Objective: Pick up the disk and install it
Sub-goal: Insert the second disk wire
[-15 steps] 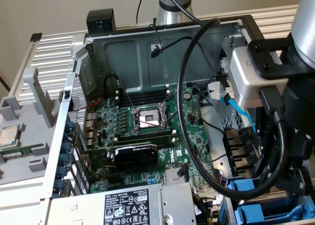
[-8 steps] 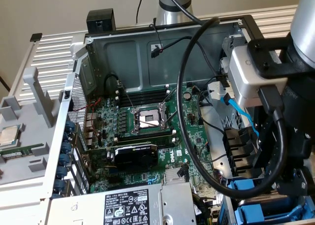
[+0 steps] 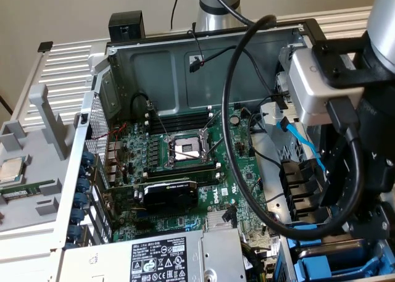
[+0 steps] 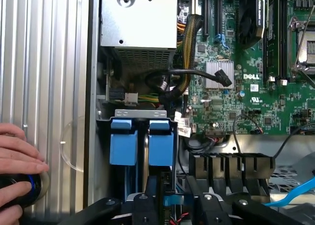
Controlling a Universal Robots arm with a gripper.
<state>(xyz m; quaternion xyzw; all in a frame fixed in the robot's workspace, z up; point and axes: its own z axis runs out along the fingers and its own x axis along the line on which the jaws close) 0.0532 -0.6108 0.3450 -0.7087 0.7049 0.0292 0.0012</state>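
Observation:
Two bright blue carrier ends sit side by side in the drive bay. The disk (image 4: pixel 161 142) looks to be the one in line with my gripper (image 4: pixel 173 208), pushed down into its slot with only the blue plastic showing. The other blue carrier (image 4: pixel 123 142) stands in the slot beside it. My black fingers (image 4: pixel 141 208) stand apart just above the bay, with a thin blue strip (image 4: pixel 172 199) showing in the gap. In the exterior view the arm (image 3: pixel 370 165) hangs over the case's corner, where the blue carriers (image 3: pixel 324 266) sit.
The open case holds the Dell motherboard (image 3: pixel 185 171), a silver power supply (image 4: pixel 138 23) and black cable bundles (image 4: pixel 177 80). A blue cable (image 4: pixel 295 193) runs near the black brackets (image 4: pixel 231 166). A person's hand (image 4: pixel 17 158) rests on a black knob on the ribbed table.

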